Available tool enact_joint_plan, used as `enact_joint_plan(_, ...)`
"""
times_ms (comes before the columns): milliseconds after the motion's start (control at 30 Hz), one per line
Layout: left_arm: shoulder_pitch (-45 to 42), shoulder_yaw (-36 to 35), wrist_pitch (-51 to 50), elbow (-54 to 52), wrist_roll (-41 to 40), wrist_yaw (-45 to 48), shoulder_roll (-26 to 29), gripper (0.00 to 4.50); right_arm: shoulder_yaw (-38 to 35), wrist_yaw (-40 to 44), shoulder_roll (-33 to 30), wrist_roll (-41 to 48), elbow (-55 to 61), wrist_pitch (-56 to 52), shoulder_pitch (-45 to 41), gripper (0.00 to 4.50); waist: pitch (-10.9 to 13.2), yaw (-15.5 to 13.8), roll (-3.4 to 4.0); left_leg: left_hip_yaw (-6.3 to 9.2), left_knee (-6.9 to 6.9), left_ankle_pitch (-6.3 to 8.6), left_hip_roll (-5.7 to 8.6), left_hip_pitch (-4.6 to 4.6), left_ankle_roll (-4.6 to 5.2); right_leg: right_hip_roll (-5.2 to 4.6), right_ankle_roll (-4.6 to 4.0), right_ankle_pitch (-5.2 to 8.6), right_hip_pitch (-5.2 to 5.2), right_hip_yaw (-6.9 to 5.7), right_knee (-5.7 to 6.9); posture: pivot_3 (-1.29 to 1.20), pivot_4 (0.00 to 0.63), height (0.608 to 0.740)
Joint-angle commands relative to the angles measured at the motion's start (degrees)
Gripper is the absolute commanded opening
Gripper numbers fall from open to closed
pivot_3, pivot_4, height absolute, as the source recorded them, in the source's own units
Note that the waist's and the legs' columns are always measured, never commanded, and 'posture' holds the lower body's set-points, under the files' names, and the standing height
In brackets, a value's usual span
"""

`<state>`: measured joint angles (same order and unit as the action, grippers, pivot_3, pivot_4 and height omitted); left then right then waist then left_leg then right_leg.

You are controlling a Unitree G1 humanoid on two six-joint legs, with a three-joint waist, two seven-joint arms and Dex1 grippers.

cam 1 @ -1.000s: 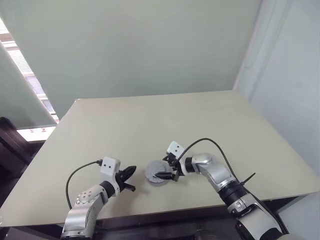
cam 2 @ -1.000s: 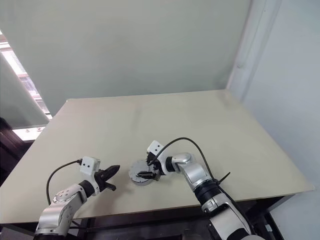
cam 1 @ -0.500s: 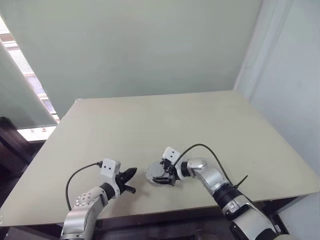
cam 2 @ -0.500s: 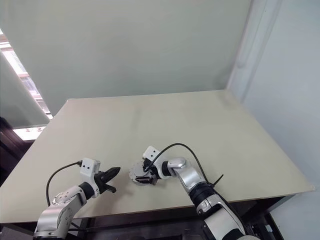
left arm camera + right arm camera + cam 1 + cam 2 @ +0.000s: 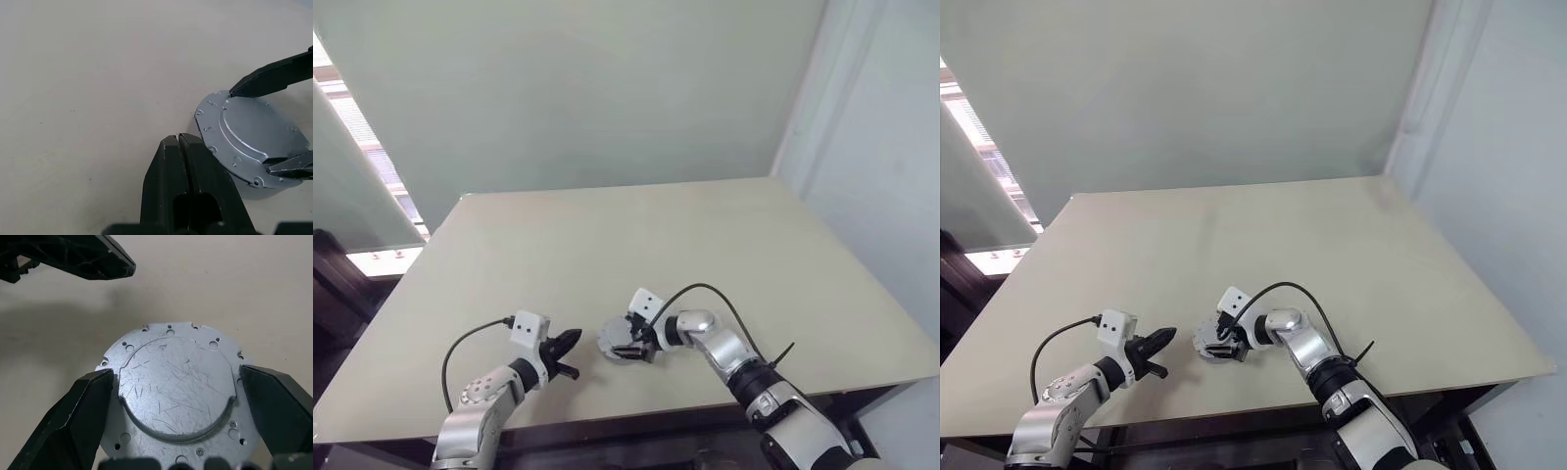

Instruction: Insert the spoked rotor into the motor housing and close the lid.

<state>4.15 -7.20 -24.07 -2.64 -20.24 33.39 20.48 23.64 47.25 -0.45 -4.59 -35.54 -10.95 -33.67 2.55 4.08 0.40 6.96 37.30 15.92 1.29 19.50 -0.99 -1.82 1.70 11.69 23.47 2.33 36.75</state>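
The lid (image 5: 176,394), a scratched grey metal disc, sits flat on top of the motor housing (image 5: 254,188) near the counter's (image 5: 607,235) front edge. The right gripper (image 5: 176,382) straddles the lid with its fingers (image 5: 73,426) spread wide to either side. The left gripper (image 5: 179,139), fingers pressed together, rests just beside the housing.

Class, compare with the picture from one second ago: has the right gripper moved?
Yes. The right gripper has slid slightly left and down toward the table's near edge, now straddling the lid.
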Motion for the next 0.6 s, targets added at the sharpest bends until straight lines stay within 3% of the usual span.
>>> enact_joint_plan(33, -0.81, -0.02, 0.58, -2.3, -0.24, 0.06, 0.51, 0.0, 1.04, -0.05, 0.1, -0.96, 1.98, -1.07, -0.54, 4.48, 0.0, 0.0, 0.0, 0.0, 0.0, 0.0, 0.0, 0.0, 0.0, 0.0, 0.0, 0.0, 0.0, 0.0, 0.0, 0.0, 0.0, 0.74)
enact_joint_plan(67, -0.84, 0.02, 0.62, -2.25, -0.22, 0.06, 0.49, 0.0, 1.0, -0.05, 0.24, -0.79, 2.18, -1.18, -0.36, 4.48, 0.0, 0.0, 0.0, 0.0, 0.0, 0.0, 0.0, 0.0, 0.0, 0.0, 0.0, 0.0, 0.0, 0.0, 0.0, 0.0, 0.0, 0.74)
enact_joint_plan(200, -0.96, 0.2, 0.85, -1.99, -0.09, 0.06, 0.34, 0.0, 1.47, 0.03, 0.26, -0.89, 2.46, -2.1, -0.4, 3.27, 0.0, 0.0, 0.0, 0.0, 0.0, 0.0, 0.0, 0.0, 0.0, 0.0, 0.0, 0.0, 0.0, 0.0, 0.0, 0.0, 0.0, 0.74)
enact_joint_plan(600, -1.34, 0.76, 1.21, -1.43, 0.07, 0.14, 0.19, 0.0, 1.36, -1.02, 0.16, -0.75, 2.15, -3.4, -0.72, 3.24, 0.0, 0.01, 0.0, 0.0, 0.0, 0.0, 0.0, 0.0, 0.0, 0.0, 0.0, 0.0, 0.0, 0.0, 0.0, 0.0, 0.0, 0.74)
